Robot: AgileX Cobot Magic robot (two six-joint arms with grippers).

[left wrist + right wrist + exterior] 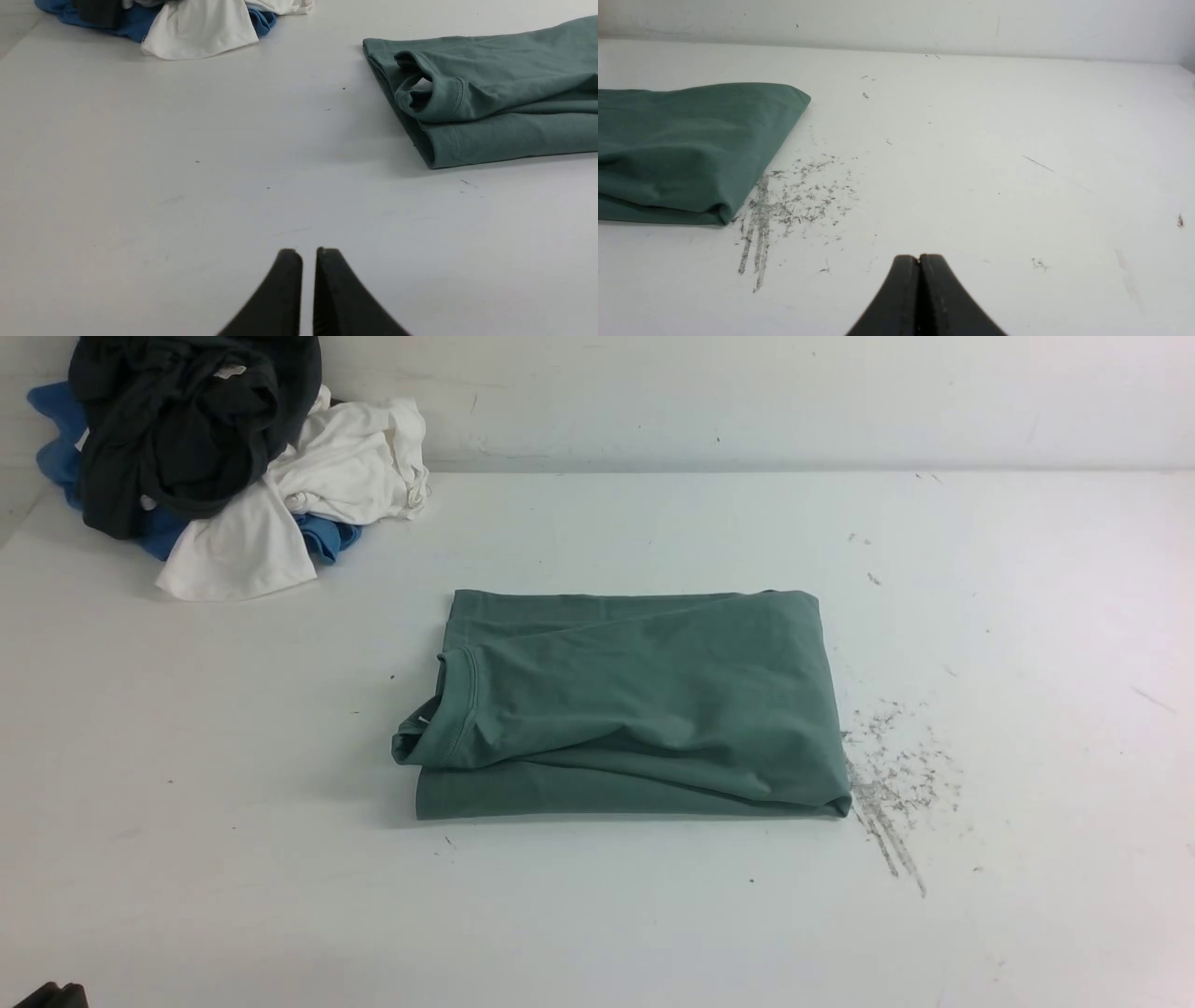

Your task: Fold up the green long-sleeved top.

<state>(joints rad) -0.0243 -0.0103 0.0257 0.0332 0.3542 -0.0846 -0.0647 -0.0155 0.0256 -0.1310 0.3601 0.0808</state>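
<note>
The green long-sleeved top (635,705) lies folded into a flat rectangle at the middle of the white table (597,915). Its ribbed neck (446,719) faces left and its sleeves are tucked out of sight. It also shows in the left wrist view (490,98) and the right wrist view (686,149). My left gripper (308,254) hovers over bare table well short of the top's neck side, its jaws nearly together and holding nothing. My right gripper (919,259) is shut and empty over bare table beyond the top's right edge.
A heap of black (187,429), white (308,485) and blue (322,537) garments sits at the table's back left corner. Grey scuff marks (896,784) cover the table just right of the top. A white wall (747,392) runs along the back.
</note>
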